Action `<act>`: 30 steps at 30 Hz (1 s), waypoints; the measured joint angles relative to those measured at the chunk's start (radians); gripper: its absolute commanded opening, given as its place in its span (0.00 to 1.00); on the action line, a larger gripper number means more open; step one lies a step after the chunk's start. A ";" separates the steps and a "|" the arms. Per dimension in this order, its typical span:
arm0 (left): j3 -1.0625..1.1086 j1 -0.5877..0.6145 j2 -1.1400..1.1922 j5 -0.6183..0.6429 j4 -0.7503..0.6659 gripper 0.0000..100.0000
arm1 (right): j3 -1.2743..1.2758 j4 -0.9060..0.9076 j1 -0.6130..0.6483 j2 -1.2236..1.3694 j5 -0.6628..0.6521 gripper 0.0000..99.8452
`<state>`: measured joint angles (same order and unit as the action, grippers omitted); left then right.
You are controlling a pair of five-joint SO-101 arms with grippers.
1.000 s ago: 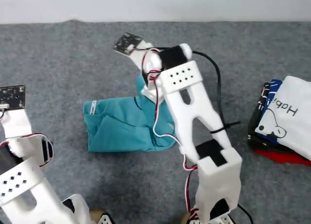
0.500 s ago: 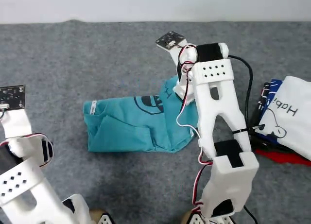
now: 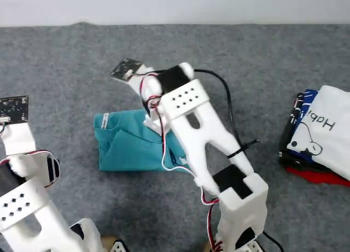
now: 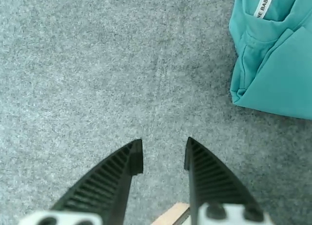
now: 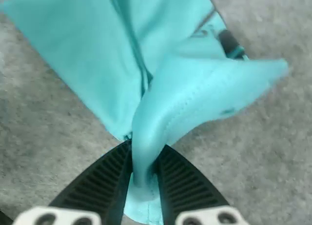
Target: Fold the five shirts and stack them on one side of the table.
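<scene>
A teal shirt (image 3: pixel 124 148) lies partly folded on the grey table, left of centre. The right arm (image 3: pixel 191 118) stretches over its right part and hides that side. In the right wrist view, my right gripper (image 5: pixel 144 171) is shut on a bunched fold of the teal shirt (image 5: pixel 161 64), lifted a little off the table. My left gripper (image 4: pixel 163 159) hangs open above bare grey surface, with the collar end of the teal shirt (image 4: pixel 273 54) a short way beyond its tips. The left arm (image 3: pixel 22 203) stands at the table's near left corner.
A stack of folded shirts (image 3: pixel 320 134) sits at the right edge, a white printed one on top with blue, black and red ones under it. Grey table (image 3: pixel 65 60) stretches open behind and left of the teal shirt.
The right arm swung right, drawing the shirt's edge out, then came back left over the shirt with the fold in its grip. The teal shirt now looks narrower. The left arm stayed still.
</scene>
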<state>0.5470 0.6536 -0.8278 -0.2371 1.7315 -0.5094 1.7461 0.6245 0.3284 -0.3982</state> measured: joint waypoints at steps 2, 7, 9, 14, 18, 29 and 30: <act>0.000 0.000 0.000 0.000 0.000 0.15 | -0.006 -0.021 0.011 0.021 0.014 0.01; 0.000 0.000 0.000 0.000 0.000 0.15 | -0.118 -0.054 0.044 0.153 0.032 0.01; 0.000 0.000 0.000 0.000 0.000 0.15 | -0.190 -0.054 0.064 0.216 0.034 0.01; 0.000 0.000 0.000 0.000 0.000 0.15 | -0.410 -0.054 0.101 0.390 0.034 0.01; 0.005 0.000 0.000 0.000 0.000 0.15 | -0.592 -0.052 0.133 0.517 0.034 0.11; 0.005 0.000 0.000 0.000 0.000 0.15 | -0.875 0.009 0.229 0.594 0.034 0.24; 0.005 0.000 0.000 0.000 0.000 0.15 | -0.879 0.009 0.229 0.594 0.034 0.23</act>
<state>0.5516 0.6536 -0.8278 -0.2371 1.7315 -1.3886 1.7553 0.8531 0.9221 -0.3644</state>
